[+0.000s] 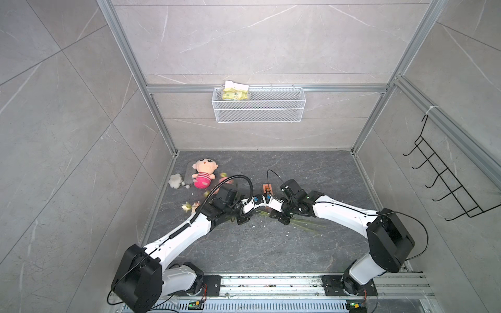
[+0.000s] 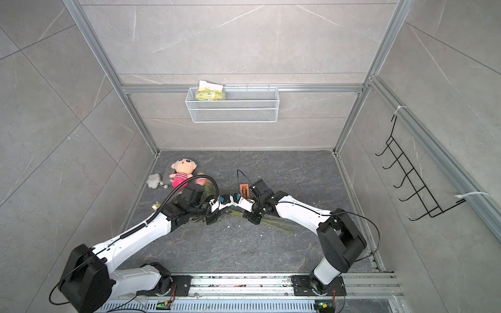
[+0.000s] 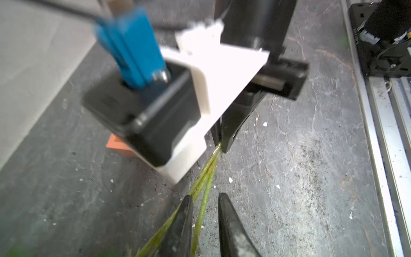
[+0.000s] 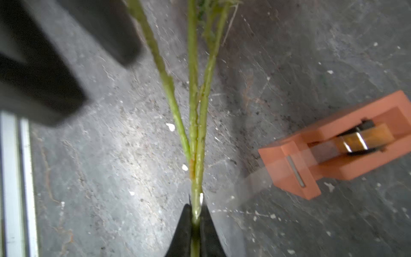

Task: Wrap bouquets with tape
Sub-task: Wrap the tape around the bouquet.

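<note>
The bouquet's long green stems (image 4: 195, 124) are held above the dark floor between my two arms. Its pink blooms (image 2: 200, 181) show behind the left arm's cable. My right gripper (image 4: 195, 208) is shut on the gathered stems, and it shows in the left wrist view (image 3: 219, 144) pinching them. My left gripper (image 3: 205, 197) stands open a little way along. One stem runs loose between its jaws and the others pass outside one finger. The tape sits in its orange dispenser (image 4: 289, 169) beside the stems, also seen in both top views (image 1: 267, 188). A clear strip (image 4: 251, 184) stretches from it toward my right jaws.
A pink plush doll (image 1: 203, 173) and a white fluffy toy (image 1: 175, 180) lie at the back left. A pale bloom (image 1: 187, 207) of the bouquet shows by the left wall. A wire basket (image 1: 259, 105) hangs on the back wall, a black hook rack (image 1: 444, 184) on the right wall.
</note>
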Tool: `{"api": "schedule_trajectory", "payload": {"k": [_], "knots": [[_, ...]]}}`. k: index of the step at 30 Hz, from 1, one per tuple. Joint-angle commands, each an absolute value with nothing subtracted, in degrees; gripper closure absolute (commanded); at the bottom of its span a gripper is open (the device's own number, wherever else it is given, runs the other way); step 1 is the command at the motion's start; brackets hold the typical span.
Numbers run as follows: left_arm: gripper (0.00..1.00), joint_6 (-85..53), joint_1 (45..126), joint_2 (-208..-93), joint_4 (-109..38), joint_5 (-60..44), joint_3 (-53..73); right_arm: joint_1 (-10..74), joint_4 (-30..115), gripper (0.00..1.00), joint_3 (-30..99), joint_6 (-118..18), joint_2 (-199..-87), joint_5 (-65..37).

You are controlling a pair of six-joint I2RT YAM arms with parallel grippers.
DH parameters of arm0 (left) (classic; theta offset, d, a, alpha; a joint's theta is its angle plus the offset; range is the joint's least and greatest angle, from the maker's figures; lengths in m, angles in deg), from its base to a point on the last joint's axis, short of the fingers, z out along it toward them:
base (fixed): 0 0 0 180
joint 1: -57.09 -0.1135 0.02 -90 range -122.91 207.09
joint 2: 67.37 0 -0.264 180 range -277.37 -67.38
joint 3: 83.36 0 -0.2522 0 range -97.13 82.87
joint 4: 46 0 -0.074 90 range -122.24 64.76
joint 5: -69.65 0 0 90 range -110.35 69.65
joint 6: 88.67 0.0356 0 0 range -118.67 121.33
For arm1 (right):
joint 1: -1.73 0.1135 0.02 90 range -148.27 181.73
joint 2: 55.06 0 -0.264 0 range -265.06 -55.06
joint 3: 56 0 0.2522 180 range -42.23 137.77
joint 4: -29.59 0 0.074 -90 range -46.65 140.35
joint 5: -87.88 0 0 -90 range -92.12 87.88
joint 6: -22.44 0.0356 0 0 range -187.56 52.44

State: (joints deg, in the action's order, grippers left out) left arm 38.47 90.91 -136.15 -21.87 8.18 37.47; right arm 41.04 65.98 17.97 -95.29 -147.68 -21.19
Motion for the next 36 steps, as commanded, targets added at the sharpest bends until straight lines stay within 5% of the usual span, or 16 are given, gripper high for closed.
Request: {"api": "schedule_trajectory", "payload": {"k": [1,10,16,36], "knots": [[0.74,37.1,90.7,-133.9,-24.2,12.1,36.8,41.1,66.8,1.00,17.0,-98.8,-147.2,-15.8],[0.78,34.9,86.3,-137.1,-24.1,12.5,33.8,41.7,64.1,1.00,14.5,-101.0,-146.4,-16.4],[0.73,46.0,85.6,-138.3,-18.8,10.2,36.0,42.7,63.7,0.95,13.7,-102.1,-148.5,-19.2],[0.63,54.5,86.3,-139.4,-23.3,3.2,42.2,42.8,69.5,0.22,15.8,-99.2,-151.1,-16.4]]}}
